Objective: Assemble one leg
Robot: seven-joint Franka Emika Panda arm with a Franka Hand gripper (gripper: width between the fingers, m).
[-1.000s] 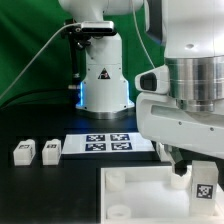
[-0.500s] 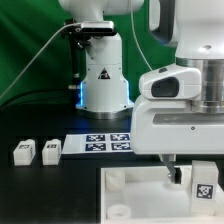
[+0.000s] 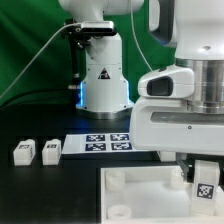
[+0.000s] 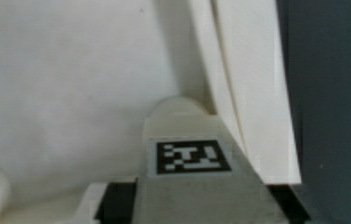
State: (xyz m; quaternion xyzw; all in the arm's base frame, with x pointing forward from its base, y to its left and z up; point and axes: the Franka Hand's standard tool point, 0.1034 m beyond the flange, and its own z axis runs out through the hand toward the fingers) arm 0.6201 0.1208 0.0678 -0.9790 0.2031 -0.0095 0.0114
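Note:
In the exterior view my gripper (image 3: pixel 203 180) hangs over the large white tray (image 3: pixel 135 200) at the exterior view's right, shut on a leg (image 3: pixel 205 186), a small white block with a black-and-white marker. In the wrist view the leg (image 4: pixel 193 150) stands between my two dark fingers (image 4: pixel 119 202), pointing down at the tray's inner corner (image 4: pixel 83 90). Two more legs, one (image 3: pixel 24 152) beside the other (image 3: pixel 51 150), lie on the black table at the exterior view's left.
The marker board (image 3: pixel 105 143) lies on the table in front of the arm's white base (image 3: pixel 102 80). The tray has a raised round socket (image 3: pixel 115 180) near its corner. My arm's big white housing (image 3: pixel 185 110) hides the right part of the scene.
My gripper has closed on the leg, with my arm staying at about the same height. The two loose legs have not moved.

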